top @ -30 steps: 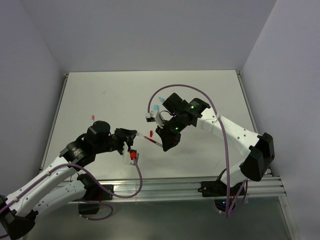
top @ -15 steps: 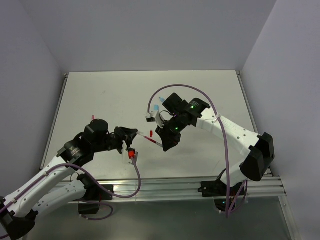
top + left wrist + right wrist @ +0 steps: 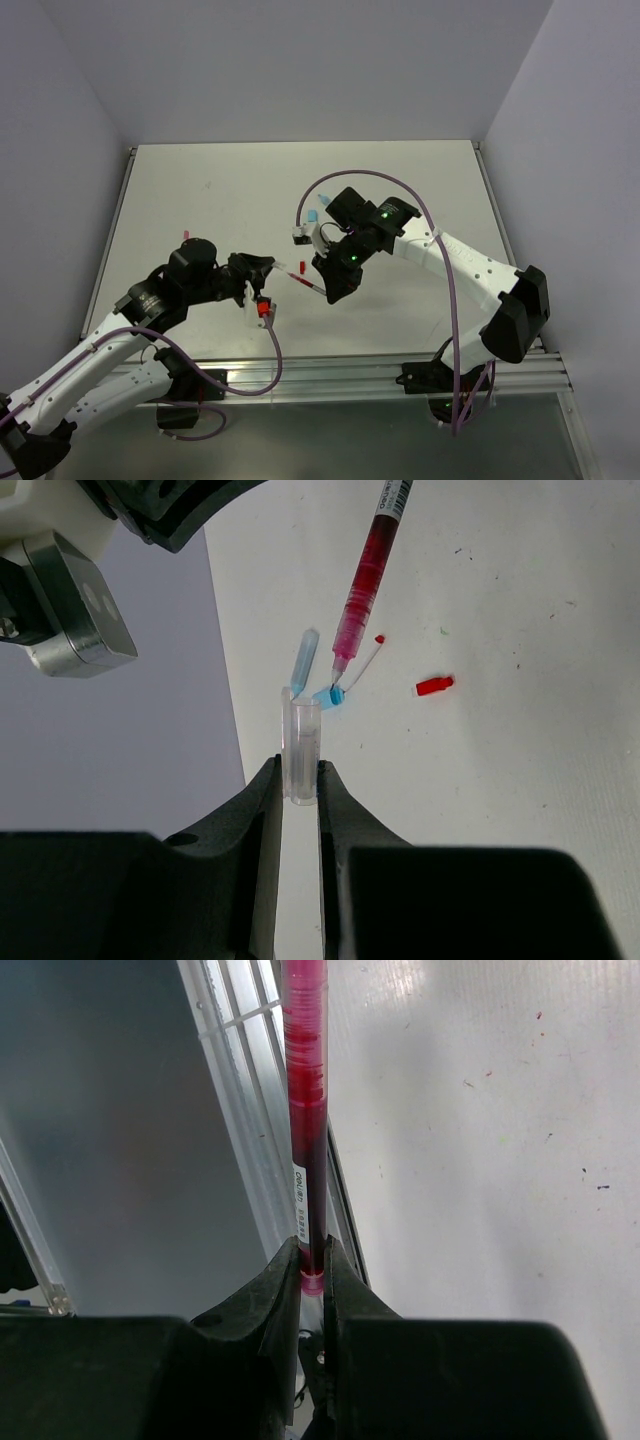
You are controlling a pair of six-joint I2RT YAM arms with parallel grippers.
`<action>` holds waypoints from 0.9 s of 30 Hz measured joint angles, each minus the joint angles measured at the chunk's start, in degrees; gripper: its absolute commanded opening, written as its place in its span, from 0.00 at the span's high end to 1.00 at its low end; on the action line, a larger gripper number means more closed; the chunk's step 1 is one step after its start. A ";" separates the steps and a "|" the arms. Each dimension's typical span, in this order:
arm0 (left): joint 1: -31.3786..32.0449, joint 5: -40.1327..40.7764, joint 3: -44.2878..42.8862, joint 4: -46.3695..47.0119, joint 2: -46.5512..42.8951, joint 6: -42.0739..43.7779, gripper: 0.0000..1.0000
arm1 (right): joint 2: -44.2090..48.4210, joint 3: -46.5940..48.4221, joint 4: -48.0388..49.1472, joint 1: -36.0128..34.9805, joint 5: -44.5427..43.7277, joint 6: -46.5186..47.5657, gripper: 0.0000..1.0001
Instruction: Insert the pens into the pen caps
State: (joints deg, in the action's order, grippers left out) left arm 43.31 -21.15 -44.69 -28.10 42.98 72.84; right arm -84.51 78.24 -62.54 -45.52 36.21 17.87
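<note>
My left gripper (image 3: pixel 298 772) is closed down to a narrow gap on a clear cap (image 3: pixel 301 742). It pinches the cap's lower end, so the open mouth points away from my wrist. My right gripper (image 3: pixel 312 1262) is clamped just as tightly on a red pen (image 3: pixel 304 1110), gripping it near the back end. The barcode label sits just above my fingers and the rest of the barrel reaches out ahead.

From above, the two grippers face each other over the near middle of the table (image 3: pixel 400 180), with the pen held slanting between them, tip toward my left side. In my left wrist view the tip comes down from the upper right. It ends just beyond the cap's mouth and a little to its right, not inside it. I cannot tell how far apart they are in depth.

On the table past the cap lie a blue cap (image 3: pixel 328 696), a longer pale blue piece (image 3: pixel 303 658), a thin white stick with a red tip (image 3: pixel 366 662) and a red cap (image 3: pixel 434 685). The first three are close together and the red cap lies off to the right.
</note>
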 measured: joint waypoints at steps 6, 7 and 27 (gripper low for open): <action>0.00 0.07 0.04 -0.04 0.35 0.50 1.00 | 0.09 -0.04 0.02 0.00 0.00 -0.02 1.00; 0.00 0.07 0.04 -0.09 0.48 0.66 1.00 | 0.09 -0.04 0.02 0.00 0.00 -0.02 1.00; 1.66 0.07 -0.66 -2.19 3.80 2.97 1.00 | -0.11 0.31 -0.07 0.00 0.24 -0.04 1.00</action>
State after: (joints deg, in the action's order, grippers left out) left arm 44.97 -21.08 -45.34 -30.28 46.78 75.81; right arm -84.62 78.54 -62.61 -45.52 36.45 17.82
